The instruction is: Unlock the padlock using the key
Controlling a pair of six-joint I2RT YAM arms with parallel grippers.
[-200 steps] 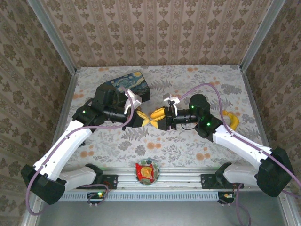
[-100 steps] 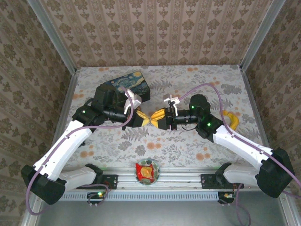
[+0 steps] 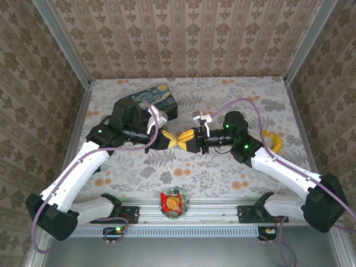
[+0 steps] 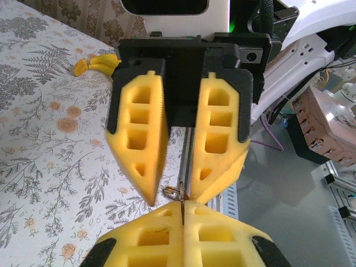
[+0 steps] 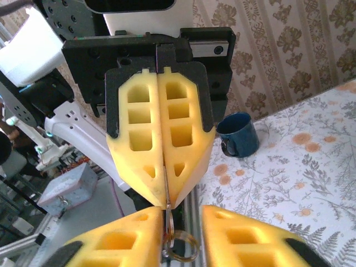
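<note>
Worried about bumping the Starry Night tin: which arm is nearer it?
Left. The left arm has its wrist beside the tin; the right arm lies farther off, to its right.

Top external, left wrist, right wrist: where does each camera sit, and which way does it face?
Top external: above and behind the bases, looking down on the floral table; both arms show, left claw and right claw nearly tip to tip.
Left wrist: on the left arm, facing the right claw; own shut fingers at bottom.
Right wrist: on the right arm, facing the left claw; own parted fingers at bottom.
Shared: both wrist views show the key held by the left claw.
</note>
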